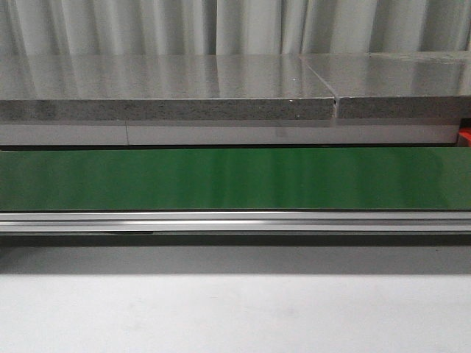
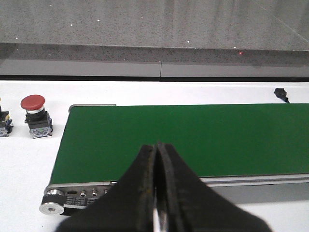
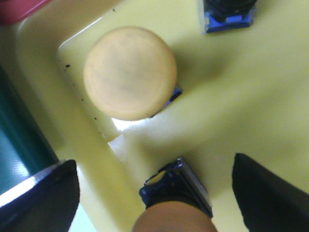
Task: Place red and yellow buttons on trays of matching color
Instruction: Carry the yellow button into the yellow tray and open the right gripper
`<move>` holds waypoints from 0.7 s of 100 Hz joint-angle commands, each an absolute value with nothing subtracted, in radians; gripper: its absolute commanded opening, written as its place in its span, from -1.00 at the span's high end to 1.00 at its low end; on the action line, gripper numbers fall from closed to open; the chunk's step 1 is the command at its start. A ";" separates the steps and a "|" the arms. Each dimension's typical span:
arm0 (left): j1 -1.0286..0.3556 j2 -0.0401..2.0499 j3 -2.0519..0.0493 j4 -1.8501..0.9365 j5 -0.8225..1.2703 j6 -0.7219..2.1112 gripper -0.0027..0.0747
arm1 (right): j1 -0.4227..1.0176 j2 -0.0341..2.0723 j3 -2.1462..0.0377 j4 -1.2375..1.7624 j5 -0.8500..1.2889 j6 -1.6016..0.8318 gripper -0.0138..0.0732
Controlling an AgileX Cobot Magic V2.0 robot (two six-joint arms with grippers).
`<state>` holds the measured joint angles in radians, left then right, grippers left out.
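Only the right wrist view shows the yellow tray, the right gripper spread above its yellow buttons, while the left gripper is pressed together over the green belt.

In the front view no part of the robot showed. The left hand was black, its two fingers broad at the base and tapering to narrow tips, with a matte, slightly worn surface; a thin pale, metallic-looking strip ran along the seam between them near the base. The right hand was black as well, its fingers seen only as dark, blurred wedge shapes, one carrying a lighter sheen along its inner edge.
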<state>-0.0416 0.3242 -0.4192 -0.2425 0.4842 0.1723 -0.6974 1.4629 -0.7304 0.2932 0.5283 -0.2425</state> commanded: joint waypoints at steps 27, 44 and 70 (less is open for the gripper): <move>-0.051 0.331 -0.448 -0.261 0.417 0.170 0.98 | -0.672 1.234 -0.820 0.358 0.548 -0.244 -0.82; -0.051 0.331 -0.448 -0.261 0.417 0.170 0.98 | -0.555 1.082 -0.820 0.358 0.517 -0.296 -0.82; -0.051 0.331 -0.448 -0.261 0.417 0.170 0.98 | -0.326 0.878 -0.794 0.358 0.426 -0.406 -0.82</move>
